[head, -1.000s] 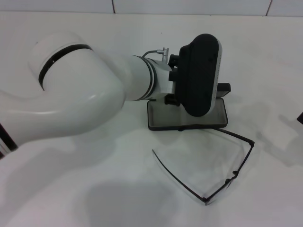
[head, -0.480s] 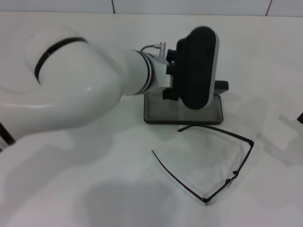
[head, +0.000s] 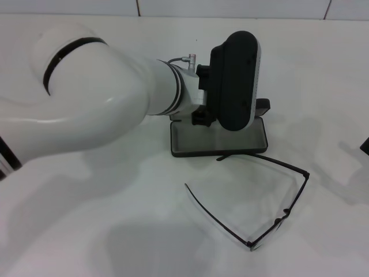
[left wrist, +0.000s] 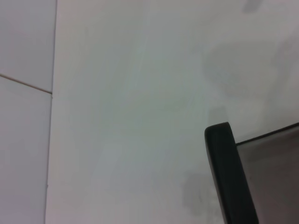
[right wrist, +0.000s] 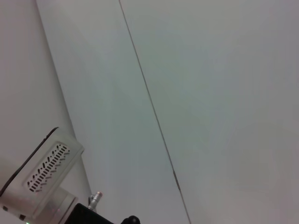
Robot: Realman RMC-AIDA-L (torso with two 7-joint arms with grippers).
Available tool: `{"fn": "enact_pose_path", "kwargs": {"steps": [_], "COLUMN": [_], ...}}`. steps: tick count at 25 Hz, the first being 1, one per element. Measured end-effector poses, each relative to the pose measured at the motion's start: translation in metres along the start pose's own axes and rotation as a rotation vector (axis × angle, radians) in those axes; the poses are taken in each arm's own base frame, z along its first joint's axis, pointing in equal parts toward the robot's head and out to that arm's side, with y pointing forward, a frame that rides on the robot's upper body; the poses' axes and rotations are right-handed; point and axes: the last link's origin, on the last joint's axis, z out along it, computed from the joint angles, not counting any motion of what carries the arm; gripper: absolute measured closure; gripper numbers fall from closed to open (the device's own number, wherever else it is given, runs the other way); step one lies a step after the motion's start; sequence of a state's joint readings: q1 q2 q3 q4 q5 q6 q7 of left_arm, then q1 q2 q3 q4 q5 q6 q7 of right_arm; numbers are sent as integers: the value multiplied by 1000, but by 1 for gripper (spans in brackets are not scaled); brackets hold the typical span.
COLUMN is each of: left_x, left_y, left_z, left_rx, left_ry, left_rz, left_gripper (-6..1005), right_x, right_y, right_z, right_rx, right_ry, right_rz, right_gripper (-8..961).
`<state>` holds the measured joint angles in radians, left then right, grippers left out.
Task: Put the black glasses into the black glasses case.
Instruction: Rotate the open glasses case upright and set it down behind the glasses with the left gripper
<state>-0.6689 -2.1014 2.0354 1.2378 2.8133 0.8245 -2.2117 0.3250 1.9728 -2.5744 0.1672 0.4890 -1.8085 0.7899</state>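
The black glasses case lies open on the white table, grey lining up, in the middle of the head view. My left arm reaches across from the left, and the black wrist housing of my left gripper hangs right over the case's back edge and hides the fingers. The left wrist view shows one black case edge beside grey lining. The black glasses lie unfolded on the table just in front of the case, one temple tip at its front rim. A dark bit of my right gripper shows at the right edge.
The white table stretches all around, with a tiled wall seam at the back. My bulky left forearm fills the left half of the head view. The right wrist view shows only wall and a white camera housing.
My left arm has shifted left and slightly back, and the open case has slid left with it. The glasses have stayed put, so one temple tip now lies at the case's front rim.
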Motion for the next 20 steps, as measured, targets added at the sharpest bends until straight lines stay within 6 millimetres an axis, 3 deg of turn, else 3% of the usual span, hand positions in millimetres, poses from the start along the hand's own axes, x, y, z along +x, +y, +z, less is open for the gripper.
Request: {"fn": "enact_pose_path", "kwargs": {"steps": [20], "left_x": [9], "left_y": [17], "left_z": [-6], "left_rx": [-33], "left_ry": [19], "left_rz": [18], "left_gripper": [561], "right_x": [4], "right_y": [5], "right_z": [-6], "right_rx": [4], "right_ry": [0], "right_rz": [3], "right_gripper": [84]}}
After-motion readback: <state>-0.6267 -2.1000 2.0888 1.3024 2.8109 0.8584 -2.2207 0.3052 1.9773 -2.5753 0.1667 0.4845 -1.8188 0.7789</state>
